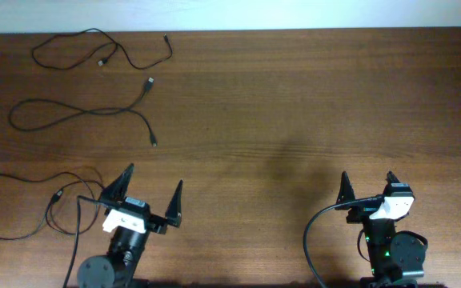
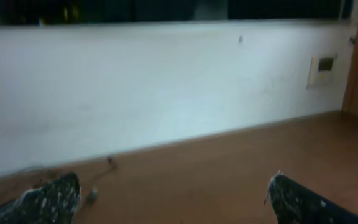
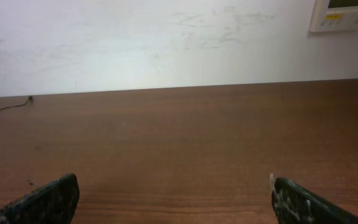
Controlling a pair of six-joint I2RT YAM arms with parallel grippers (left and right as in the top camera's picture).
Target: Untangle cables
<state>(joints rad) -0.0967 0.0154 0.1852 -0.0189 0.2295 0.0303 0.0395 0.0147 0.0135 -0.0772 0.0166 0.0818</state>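
Cables [image 1: 149,82] show fully overhead alone; left end effector [image 1: 155,174] and right end effector [image 1: 367,174] gape released.

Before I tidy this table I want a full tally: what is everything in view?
far cable: one, black, far left corner, lying separate
middle cable: one, black, left side, between the other two
near cable: one, black, near left, looped
table: one, brown wood, under everything
wall: one, white, behind the far edge
wall panel: one, whitish, on the wall, right side
left fingers: two, dark, near edge, spread open, empty
right fingers: two, dark, near edge, spread open, empty
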